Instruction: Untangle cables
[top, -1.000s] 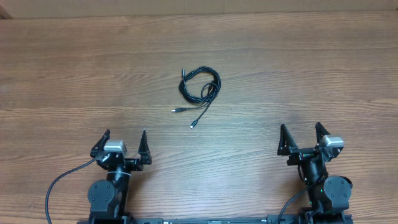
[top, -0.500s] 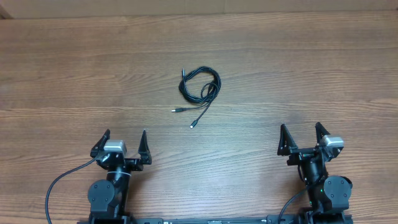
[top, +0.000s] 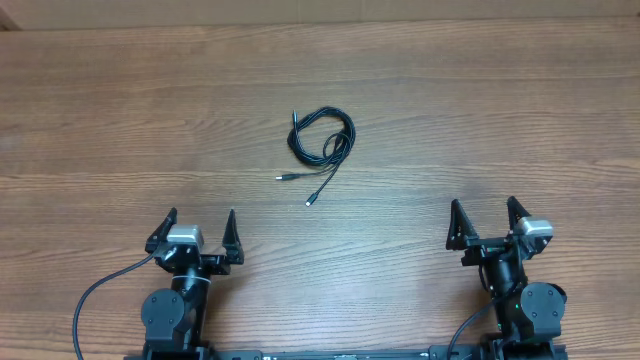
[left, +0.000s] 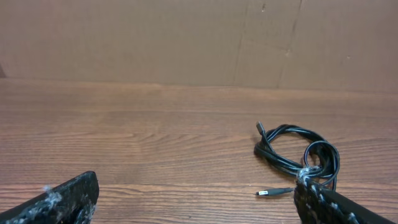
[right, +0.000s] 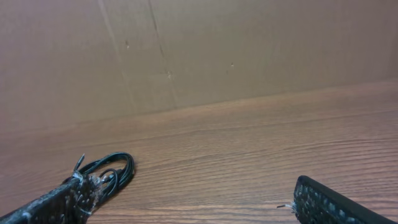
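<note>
The black left gripper (top: 200, 220) and black right gripper (top: 483, 210) sit well above the table, pointing forward, both wide open and empty, far from the thin black cables (top: 322, 138).

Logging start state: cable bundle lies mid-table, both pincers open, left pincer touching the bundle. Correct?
One thing is wrong: the left pincer touches nothing. The overhead view shows it open at the near edge, well apart from the cables. The rest holds: the cables lie bundled in the middle of the table, and the right pincer is open.
</note>
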